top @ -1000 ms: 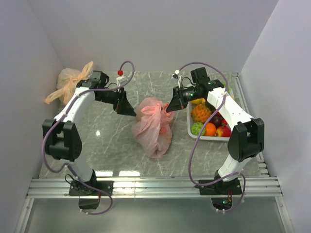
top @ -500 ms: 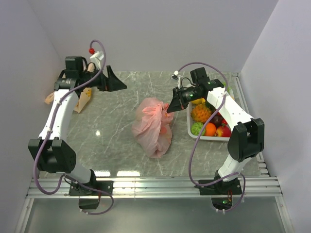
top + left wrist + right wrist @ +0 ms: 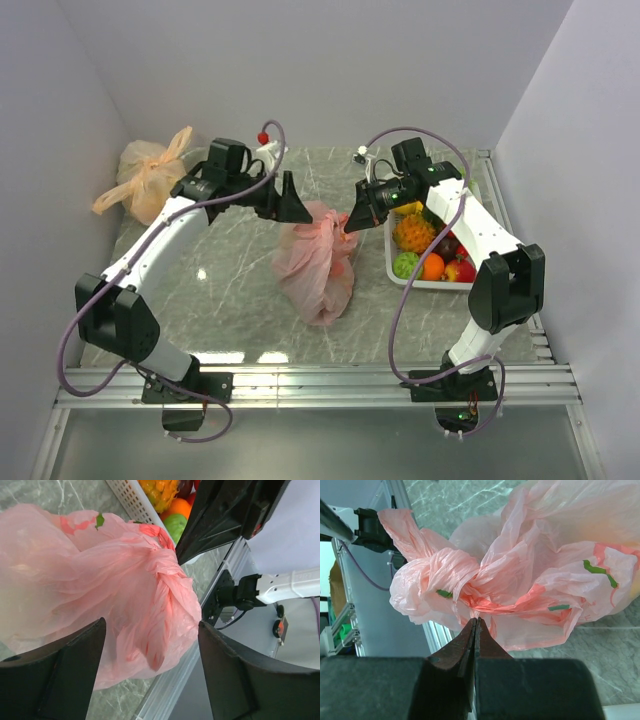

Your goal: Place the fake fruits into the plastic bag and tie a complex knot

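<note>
The pink plastic bag [image 3: 315, 262] lies mid-table, its top twisted into a knotted bunch. My right gripper [image 3: 348, 222] is shut on a fold of plastic at that bunch; in the right wrist view its jaws [image 3: 475, 621] press flat together on the bag [image 3: 535, 565]. My left gripper [image 3: 298, 210] is open just left of the bag's top. In the left wrist view its fingers [image 3: 150, 625] stand wide apart with the bag [image 3: 115, 585] beyond them, not touching. Several fake fruits [image 3: 430, 262] lie in the white basket [image 3: 430, 286].
A pale orange knotted bag [image 3: 148, 172] sits in the back left corner. The basket stands at the right, close behind my right arm; its rim [image 3: 131, 499] and fruits [image 3: 176, 524] show in the left wrist view. Walls close in on three sides.
My left arm swung up to the back left corner and has now come back to the bag's top, gripper open. My right gripper has held its grip without moving.
</note>
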Robot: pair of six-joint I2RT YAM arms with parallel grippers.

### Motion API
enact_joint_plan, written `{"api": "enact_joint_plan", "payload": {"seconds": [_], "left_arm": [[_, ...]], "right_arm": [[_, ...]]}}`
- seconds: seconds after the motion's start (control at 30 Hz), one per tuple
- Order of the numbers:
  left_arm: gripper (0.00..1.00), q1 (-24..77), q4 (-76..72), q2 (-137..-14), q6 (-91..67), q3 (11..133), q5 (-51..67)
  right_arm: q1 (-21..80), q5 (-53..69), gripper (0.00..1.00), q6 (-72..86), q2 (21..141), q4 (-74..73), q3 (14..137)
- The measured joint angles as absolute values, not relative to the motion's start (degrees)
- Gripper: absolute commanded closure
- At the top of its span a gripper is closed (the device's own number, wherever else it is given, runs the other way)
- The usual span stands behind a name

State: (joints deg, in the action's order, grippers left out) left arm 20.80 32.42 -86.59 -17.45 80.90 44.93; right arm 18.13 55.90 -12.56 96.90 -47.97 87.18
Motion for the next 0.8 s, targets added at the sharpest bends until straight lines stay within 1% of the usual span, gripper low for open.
{"api": "enact_joint_plan", "payload": {"seconds": [0.07,0.1,0.27,0.3,0.37,0.4,0.47,0.5,0.63,0.8], "left_arm": [[0.24,22.1,32.4,-87.0,-17.6,80.9,43.9],[0.30,22.6,32.5,-87.3,-17.6,80.9,43.6],[0.47,22.5,32.9,-89.5,-17.9,80.7,42.8],[0.56,22.5,32.9,-89.8,-17.8,80.5,42.8],[0.68,22.4,33.2,-90.1,-17.7,79.5,42.9],[0.80,22.4,33.4,-90.1,-17.8,79.0,43.1],[0.94,22.4,33.8,-90.1,-17.6,78.3,43.7],[1.00,22.4,34.0,-90.1,-17.4,78.2,44.0],[1.00,21.3,34.6,-90.1,-16.5,78.1,45.3],[1.00,16.2,35.6,-89.4,-14.7,78.0,45.3]], "right_arm": [[18.1,55.9,1.00,-13.0,96.9,-48.3,87.4],[18.1,55.9,1.00,-13.1,96.9,-48.4,87.5],[18.1,55.9,1.00,-13.8,96.9,-48.9,87.9],[18.1,55.9,1.00,-14.0,97.0,-49.0,87.9],[18.1,55.8,1.00,-14.3,97.1,-49.3,88.0],[18.1,55.7,1.00,-14.5,97.2,-49.4,88.2],[18.1,55.5,1.00,-14.7,97.3,-49.5,88.2],[18.1,55.3,1.00,-14.9,97.3,-49.6,88.2],[18.1,53.9,1.00,-15.6,97.4,-49.9,88.2],[18.0,52.0,1.00,-16.9,97.4,-50.7,88.2]]}}
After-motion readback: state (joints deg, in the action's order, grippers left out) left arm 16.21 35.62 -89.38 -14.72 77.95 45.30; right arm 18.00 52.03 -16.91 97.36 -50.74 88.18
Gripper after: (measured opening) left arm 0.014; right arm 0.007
